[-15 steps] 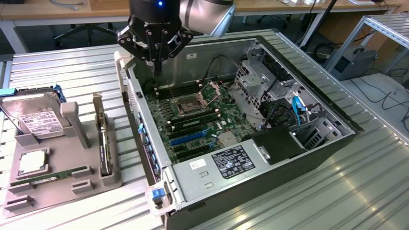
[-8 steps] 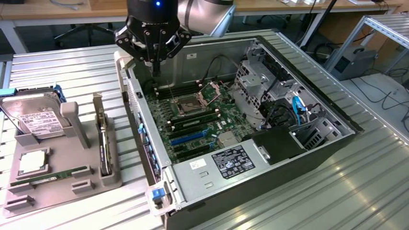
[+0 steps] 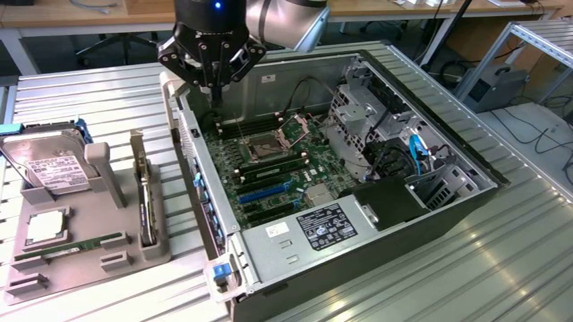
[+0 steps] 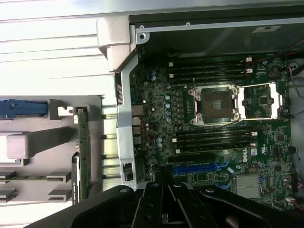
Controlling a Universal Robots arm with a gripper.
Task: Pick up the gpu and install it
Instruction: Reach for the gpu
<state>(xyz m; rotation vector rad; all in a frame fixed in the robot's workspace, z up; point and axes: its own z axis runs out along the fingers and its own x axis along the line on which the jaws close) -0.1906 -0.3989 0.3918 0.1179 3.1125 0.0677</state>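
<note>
At the left of the exterior view, on the ribbed metal table [image 3: 90, 87], is the grey parts holder [image 3: 134, 255]. The narrow green memory stick [image 3: 80, 245] lies flat in it. The gpu [image 3: 143, 194] [image 4: 83, 152] stands on edge in its slot along the side of the holder nearest the case, bracket end up, so it's not picked up yet. The hard drive [image 3: 49, 168] is propped upright just behind.

On the exterior view's right is the open case [image 3: 358, 268], motherboard [image 3: 296, 174] showing, with the blue slot [image 3: 264, 191] [image 4: 199, 168] nearer and the open CPU socket [image 3: 266, 144] [image 4: 213, 105] further back.

The gripper [image 3: 215, 104] [image 4: 164, 183] hangs over the far end of the board, fingers clenched together with nothing between them, well apart from the gpu.
</note>
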